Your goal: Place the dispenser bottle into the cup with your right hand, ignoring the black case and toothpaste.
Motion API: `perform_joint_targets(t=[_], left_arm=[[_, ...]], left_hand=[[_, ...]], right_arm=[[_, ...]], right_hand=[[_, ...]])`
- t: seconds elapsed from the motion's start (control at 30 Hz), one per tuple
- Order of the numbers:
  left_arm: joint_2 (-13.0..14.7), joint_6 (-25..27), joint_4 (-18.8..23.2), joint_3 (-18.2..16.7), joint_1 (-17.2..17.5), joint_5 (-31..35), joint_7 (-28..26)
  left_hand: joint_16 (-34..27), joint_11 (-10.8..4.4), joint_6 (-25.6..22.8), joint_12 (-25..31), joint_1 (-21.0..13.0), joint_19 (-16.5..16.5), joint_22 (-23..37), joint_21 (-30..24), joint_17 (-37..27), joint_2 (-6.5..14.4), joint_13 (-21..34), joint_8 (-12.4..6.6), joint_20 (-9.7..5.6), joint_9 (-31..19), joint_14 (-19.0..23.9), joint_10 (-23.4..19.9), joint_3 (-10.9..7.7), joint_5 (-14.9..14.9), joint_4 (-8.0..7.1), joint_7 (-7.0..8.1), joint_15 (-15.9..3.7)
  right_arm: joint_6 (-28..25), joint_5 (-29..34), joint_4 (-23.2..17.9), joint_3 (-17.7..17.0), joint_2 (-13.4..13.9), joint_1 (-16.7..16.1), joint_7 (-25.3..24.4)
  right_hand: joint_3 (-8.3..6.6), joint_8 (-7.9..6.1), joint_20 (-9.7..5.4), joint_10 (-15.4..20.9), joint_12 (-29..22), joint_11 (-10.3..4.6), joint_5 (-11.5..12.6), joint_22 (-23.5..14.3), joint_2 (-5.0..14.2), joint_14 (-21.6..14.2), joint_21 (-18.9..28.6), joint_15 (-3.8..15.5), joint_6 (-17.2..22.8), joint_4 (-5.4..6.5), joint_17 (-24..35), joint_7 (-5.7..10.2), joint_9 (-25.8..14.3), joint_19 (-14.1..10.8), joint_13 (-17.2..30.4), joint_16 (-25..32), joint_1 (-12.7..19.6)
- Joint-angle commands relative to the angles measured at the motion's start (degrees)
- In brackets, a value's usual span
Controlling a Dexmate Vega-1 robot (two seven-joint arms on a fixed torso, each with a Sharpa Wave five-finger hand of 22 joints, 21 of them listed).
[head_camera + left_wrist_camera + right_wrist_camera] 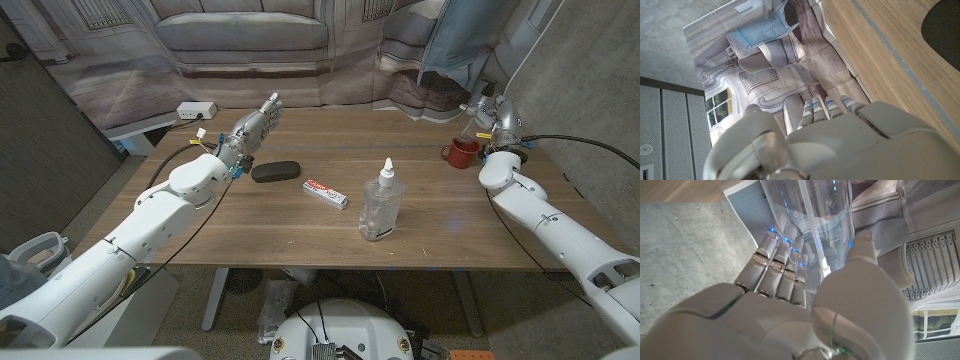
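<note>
The clear dispenser bottle (pixel 381 205) with a white nozzle stands upright near the middle of the table. My right hand (pixel 492 110) is raised at the far right, well away from the bottle and just behind a dark red cup (pixel 462 153). In the right wrist view my right hand (pixel 805 310) has a clear cylindrical vessel (pixel 810 225) between its fingers and thumb, which close around it. My left hand (pixel 255 125) is lifted at the far left with its fingers spread and nothing in it, also seen as the left hand (pixel 840 140) in its wrist view.
A black case (pixel 275 171) lies close to my left hand, and again as a black case (pixel 945 25). A toothpaste box (pixel 326 193) lies between the case and the bottle. A white power strip (pixel 197 110) sits on the table's far left corner.
</note>
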State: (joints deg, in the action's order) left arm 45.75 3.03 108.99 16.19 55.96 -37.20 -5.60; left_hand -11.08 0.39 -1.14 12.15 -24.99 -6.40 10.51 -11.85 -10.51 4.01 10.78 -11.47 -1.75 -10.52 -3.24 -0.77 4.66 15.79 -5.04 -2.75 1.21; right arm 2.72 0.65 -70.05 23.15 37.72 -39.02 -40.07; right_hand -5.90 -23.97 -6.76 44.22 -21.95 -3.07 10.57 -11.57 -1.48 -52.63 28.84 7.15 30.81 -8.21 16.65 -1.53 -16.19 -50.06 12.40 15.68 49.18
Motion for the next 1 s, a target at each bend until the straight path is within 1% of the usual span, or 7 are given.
perform_joint_targets(t=[0.03, 0.23, 0.4, 0.57, 0.87, 1.0], left_arm=[[-0.1, 1.2, -0.1, 0.7, -1.3, 0.2, 0.2], [-0.1, 1.7, 0.2, 0.9, -1.9, 0.3, 0.1], [0.1, 2.4, 1.0, 0.8, -2.3, 0.3, -0.2], [0.4, 2.7, 2.1, 0.4, -2.3, 0.5, -0.8], [0.9, 3.8, 3.5, 0.1, -2.4, 0.8, -1.7], [1.0, 4.1, 3.8, 0.2, -2.7, 1.0, -1.7]], left_hand=[[0.1, 0.16, -0.1, -0.2, -0.2, -0.4, 0.2, 0.0, -0.2, 0.4, 0.2, -0.04, 0.14, -0.3, 0.0, -0.5, 0.6, 0.2, -0.04, -0.21, -0.14], [0.2, 0.14, -0.1, -0.2, -0.2, -0.4, 0.2, 0.0, -0.2, 0.4, 0.2, -0.04, 0.22, -0.3, -0.1, -0.4, 0.65, 0.2, -0.05, -0.15, -0.13], [0.2, 0.29, 0.0, -0.2, -0.2, -0.5, 0.2, 0.0, -0.2, 0.4, 0.2, -0.02, 0.27, -0.3, -0.2, -0.4, 0.71, 0.2, -0.05, -0.14, -0.16], [0.2, 0.22, 0.0, -0.3, -0.3, -0.6, 0.2, 0.1, -0.2, 0.4, 0.2, 0.02, 0.31, -0.3, -0.3, -0.3, 0.77, 0.2, -0.05, -0.09, -0.13], [0.2, 0.21, 0.0, -0.3, -0.3, -0.8, 0.2, 0.1, -0.2, 0.4, 0.2, 0.02, 0.37, -0.3, -0.3, -0.3, 0.85, 0.2, -0.06, -0.11, -0.11], [0.2, 0.25, 0.1, -0.3, -0.3, -0.8, 0.2, 0.1, -0.2, 0.5, 0.2, 0.05, 0.32, -0.3, -0.3, -0.3, 0.88, 0.2, -0.07, -0.09, -0.14]], right_arm=[[0.3, -0.6, 1.1, 0.1, 0.3, -0.1, -0.2], [0.5, -1.0, 1.7, 0.0, 0.3, -0.2, -0.6], [1.8, -1.3, 2.2, -0.3, 0.3, -0.4, -1.0], [2.6, -1.7, 2.8, -0.3, 0.3, -0.6, -1.0], [5.8, -1.9, 5.8, 0.0, -0.6, 0.4, -1.6], [7.0, -1.5, 8.1, 0.7, -1.3, 1.4, -1.7]], right_hand=[[-2.94, -0.5, -4.51, 4.6, 0.0, -4.66, 0.3, -0.3, 8.77, 0.0, 0.3, 5.5, 9.4, 1.45, 0.1, 8.99, -0.2, 0.2, 0.2, 0.3, 5.4], [-2.95, -0.48, -4.51, 4.6, 0.0, -4.61, 0.3, -0.3, 8.78, 0.0, 0.3, 5.52, 9.5, 1.47, 0.2, 8.97, -0.2, 0.2, 0.2, 0.3, 5.3], [-2.96, -0.51, -4.56, 4.9, 0.0, -4.7, 0.3, -0.3, 8.82, -0.1, 0.4, 5.51, 9.6, 1.5, 0.2, 8.97, -0.2, 0.2, 0.2, 0.3, 5.3], [-2.98, -0.77, -4.73, 5.0, 0.0, -4.72, 0.3, -0.4, 8.85, -0.2, 0.5, 5.52, 10.4, 1.54, 0.3, 9.32, -0.2, 0.1, 0.2, 0.3, 5.2], [-3.01, -0.8, -4.8, 5.1, 0.1, -4.77, 0.3, -0.4, 8.86, -0.2, 0.6, 5.55, 10.6, 1.53, 0.3, 9.38, -0.2, 0.1, 0.3, 0.2, 5.2], [-3.03, -0.77, -4.85, 5.1, 0.1, -4.64, 0.4, -0.4, 8.87, -0.2, 0.6, 5.53, 10.6, 1.53, 0.4, 9.43, -0.2, 0.1, 0.3, 0.2, 5.2]])
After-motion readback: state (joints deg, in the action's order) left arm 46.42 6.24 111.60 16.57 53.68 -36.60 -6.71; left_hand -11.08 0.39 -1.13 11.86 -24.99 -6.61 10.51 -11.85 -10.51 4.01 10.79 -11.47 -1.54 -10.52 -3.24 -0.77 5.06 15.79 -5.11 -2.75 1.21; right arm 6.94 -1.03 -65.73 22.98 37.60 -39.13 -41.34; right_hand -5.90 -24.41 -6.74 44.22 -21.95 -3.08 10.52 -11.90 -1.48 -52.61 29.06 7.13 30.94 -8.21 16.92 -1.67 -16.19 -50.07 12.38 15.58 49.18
